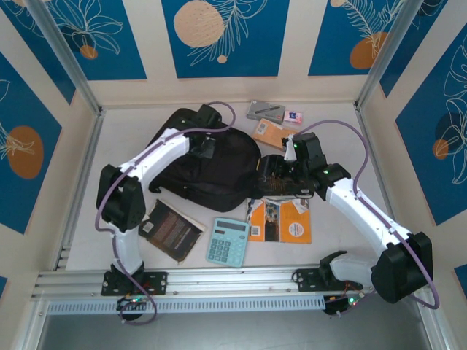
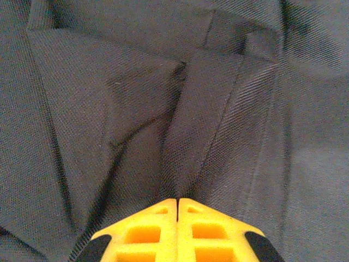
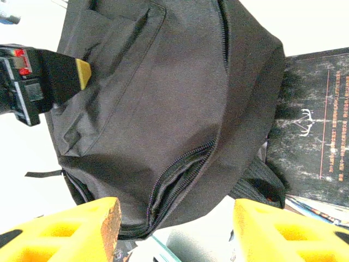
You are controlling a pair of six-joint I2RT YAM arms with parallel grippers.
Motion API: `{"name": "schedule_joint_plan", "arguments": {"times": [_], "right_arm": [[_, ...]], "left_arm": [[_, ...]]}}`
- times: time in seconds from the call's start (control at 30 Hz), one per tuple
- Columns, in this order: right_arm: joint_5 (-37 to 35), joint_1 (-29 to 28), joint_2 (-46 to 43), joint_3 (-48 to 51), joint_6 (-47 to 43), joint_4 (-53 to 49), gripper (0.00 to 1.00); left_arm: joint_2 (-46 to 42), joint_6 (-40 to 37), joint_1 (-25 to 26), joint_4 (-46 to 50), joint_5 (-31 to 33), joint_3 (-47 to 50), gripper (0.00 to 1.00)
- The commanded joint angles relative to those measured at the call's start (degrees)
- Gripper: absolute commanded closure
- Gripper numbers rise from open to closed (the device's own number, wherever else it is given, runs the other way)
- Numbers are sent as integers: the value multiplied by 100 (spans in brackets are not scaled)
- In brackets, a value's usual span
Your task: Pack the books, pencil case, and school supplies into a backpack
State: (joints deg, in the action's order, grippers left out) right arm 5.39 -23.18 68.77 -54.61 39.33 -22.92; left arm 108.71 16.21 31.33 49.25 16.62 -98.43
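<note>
The black backpack (image 1: 219,171) lies in the middle of the white table (image 1: 109,138), and the other places are given from it as on a clock in the top view.

The left gripper (image 2: 178,202) comes from 9 o'clock and sits on the top of the bag. Its yellow fingers are pressed together and pinch a raised fold of the black cloth, which runs straight into the tips. In the right wrist view the same gripper (image 3: 82,73) touches the bag beside a front pocket.

The right gripper (image 3: 175,218) is at 3 o'clock, with its two yellow fingers spread wide and nothing between them. It is just before a zip (image 3: 180,174) of the bag that stands partly open.

Beside the bag at 3 o'clock lies a black book (image 3: 311,125). It has a white emblem like antlers and thin gold lines of print, too small to read.

At 1 o'clock are the grey pencil case (image 1: 264,111), a small pink and white eraser block (image 1: 294,117) and one orange book (image 1: 271,133).

At 5 o'clock lie two orange books (image 1: 292,215); their white labels cannot be read. At 6 o'clock is the teal calculator (image 1: 227,241), with no brand that I can read. At 7 o'clock lies the dark brown book (image 1: 171,230), its label too small to read
</note>
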Motion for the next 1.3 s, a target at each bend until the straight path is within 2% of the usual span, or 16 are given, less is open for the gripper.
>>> {"name": "schedule_joint_plan", "arguments": {"times": [0.0,0.17,0.4,0.6,0.77,0.93,1.07,1.1,1.2,1.27], "right_arm": [[150,-29,-88,-54,77,86,44],[164,-38,-57,-58,119,147,44],[304,-143,317,-407,508,151,43],[665,-143,742,-825,970,294,43],[824,-143,1132,-1332,1004,390,41],[911,-197,1713,-2176,938,78,39],[674,-364,2149,-2775,666,-416,38],[504,-429,2217,-2881,566,-579,38],[141,-587,2337,-3002,336,-848,38],[54,-609,2343,-2935,320,-868,38]], "left_arm": [[-622,111,-161,-11,-29,-32,100],[-1051,48,-232,29,57,-114,100],[-1359,117,-374,132,-207,-273,100],[-1627,462,-776,-118,-1341,-200,100],[-1910,861,-1152,-599,-2157,265,100],[-2071,1276,-1501,-1050,-3019,697,100],[-2015,1265,-1503,-1064,-3102,831,100],[-1944,1196,-1462,-914,-2965,783,94],[-1700,737,-1114,-368,-2104,546,58],[-1476,341,-750,-58,-1416,355,44]]}}
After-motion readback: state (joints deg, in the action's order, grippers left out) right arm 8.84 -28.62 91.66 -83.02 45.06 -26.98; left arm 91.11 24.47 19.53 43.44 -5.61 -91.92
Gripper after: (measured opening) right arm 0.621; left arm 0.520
